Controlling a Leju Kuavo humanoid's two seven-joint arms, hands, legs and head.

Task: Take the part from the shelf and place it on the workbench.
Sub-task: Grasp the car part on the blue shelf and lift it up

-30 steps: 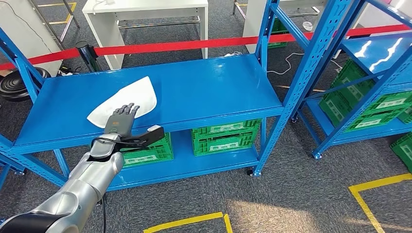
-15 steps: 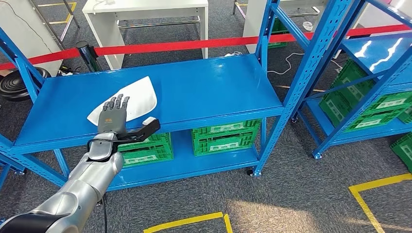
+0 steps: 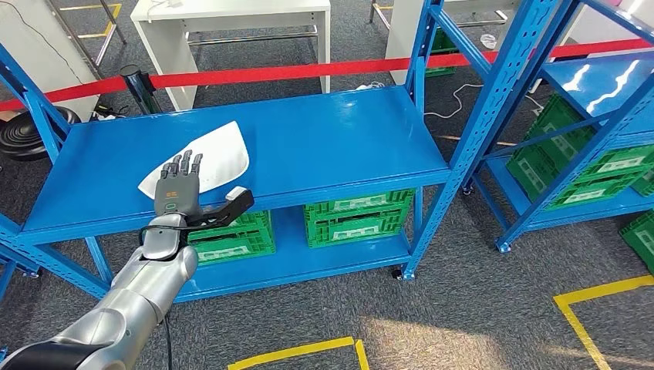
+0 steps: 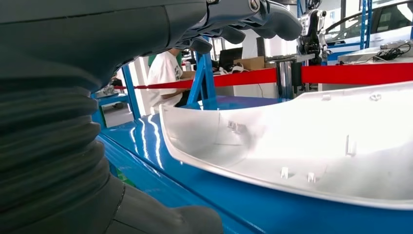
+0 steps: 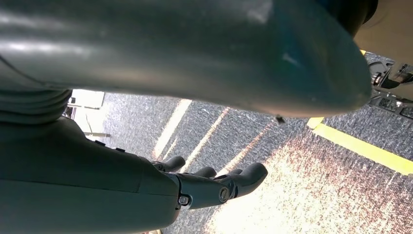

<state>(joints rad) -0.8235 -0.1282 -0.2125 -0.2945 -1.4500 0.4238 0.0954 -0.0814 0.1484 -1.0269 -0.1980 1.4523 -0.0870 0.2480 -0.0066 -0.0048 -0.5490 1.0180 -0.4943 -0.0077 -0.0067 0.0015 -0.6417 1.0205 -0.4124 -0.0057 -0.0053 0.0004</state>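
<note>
- Left hand spread flat, fingers apart, thumb under the palm, holding nothing; poised at the front edge of the shelf, fingertips over the near end of the part.
- From the left wrist view: fingers above the part, thumb below the shelf edge, a clear gap on both sides; no contact to be seen.
- Just ahead of the hand: white, shallow, curved shell, hollow side up, lying flat on the blue top board, small clips moulded inside.
- Step in hand, judged: reach done or nearly so, grasp not yet made; part not lifted, carry to the tabletop all to come.
- Next move, judged: close over the near rim, fingers inside the hollow and thumb under the lip, then lift straight off the board; thin rim and glossy paint likely to let the shell slide away rather than seat.
- Right hand hanging low over grey carpet and yellow floor tape, fingers loosely curled in, nothing held.
- Below the left hand: green crates on the lower board, white labels on their fronts, print too small to read.
- Beyond the shelf: red barrier tape, white tables behind.
- Small orange mark on the back of the left hand, not legible; no other writing readable.
</note>
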